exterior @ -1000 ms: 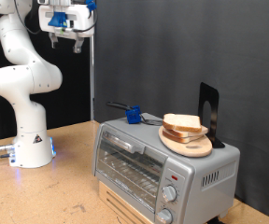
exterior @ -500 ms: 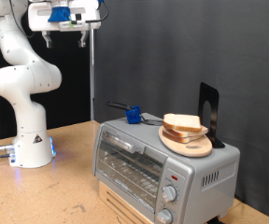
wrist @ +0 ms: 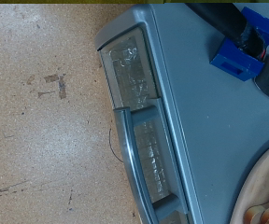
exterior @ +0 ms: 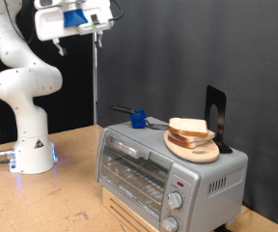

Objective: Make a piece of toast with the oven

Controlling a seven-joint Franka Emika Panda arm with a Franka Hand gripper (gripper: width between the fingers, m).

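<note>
The oven stands on the wooden table at the exterior view's right, with its glass door shut. The pieces of toast lie on a round wooden plate on top of the oven. My gripper hangs high in the air at the top left of that view, far above and to the left of the oven, holding nothing. The wrist view looks down on the oven and its door handle, with the plate's rim at one corner. No fingers show there.
A blue clip-like object with a black handle lies on the oven top, and also shows in the wrist view. A black upright stand is behind the plate. The robot base stands at the left. Black curtain behind.
The hand has swung towards the exterior view's right, turning as it went. The toast, plate and oven have not moved.
</note>
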